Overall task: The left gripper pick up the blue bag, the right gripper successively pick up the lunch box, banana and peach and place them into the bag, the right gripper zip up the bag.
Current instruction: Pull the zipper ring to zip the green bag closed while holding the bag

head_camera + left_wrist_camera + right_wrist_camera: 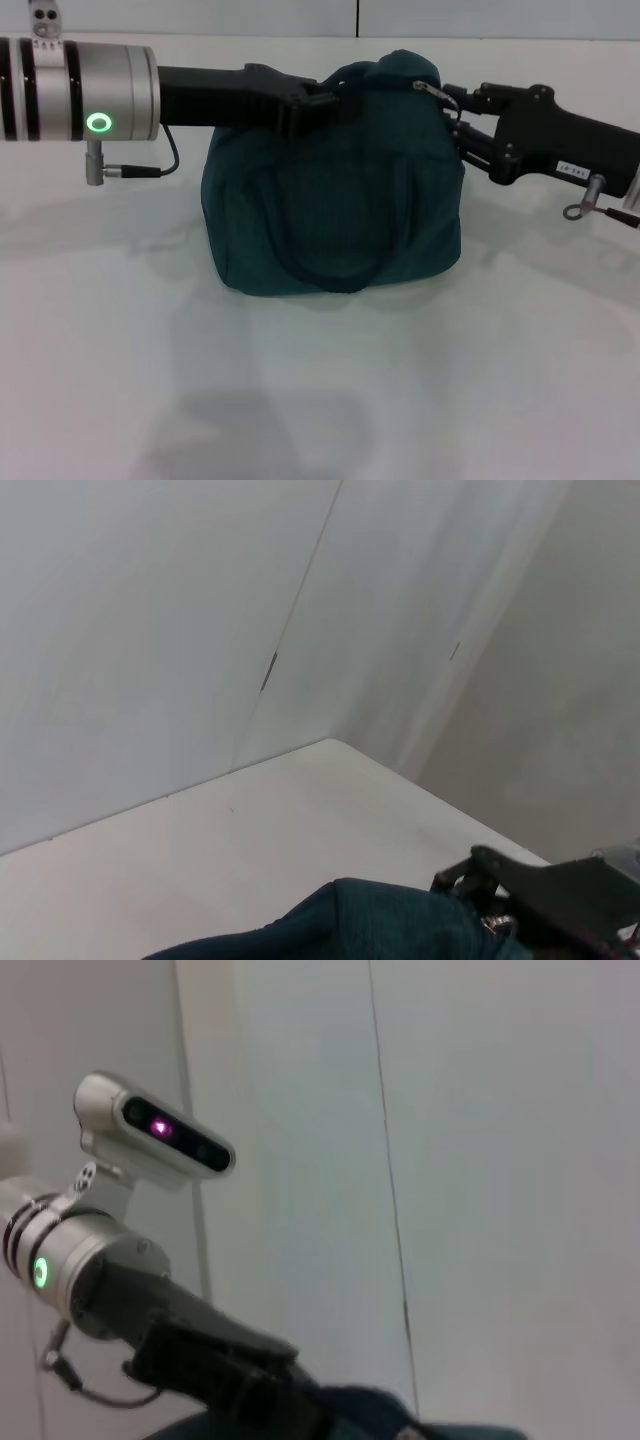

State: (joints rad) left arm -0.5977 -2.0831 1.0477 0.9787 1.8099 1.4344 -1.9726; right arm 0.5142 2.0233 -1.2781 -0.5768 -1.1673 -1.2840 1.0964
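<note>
Blue bag on white table — left gripper clamped on its top edge, right gripper part open around its zip pull.

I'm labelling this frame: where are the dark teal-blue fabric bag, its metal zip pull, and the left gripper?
Dark teal-blue fabric bag [330, 215], head view, front panel.
Metal zip pull [428, 89], head view, ring.
Left gripper [322, 100], head view, tips at bag top.

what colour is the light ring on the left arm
Green. The glowing ring sits on the silver wrist of the left arm, clearest in the head view.
</note>
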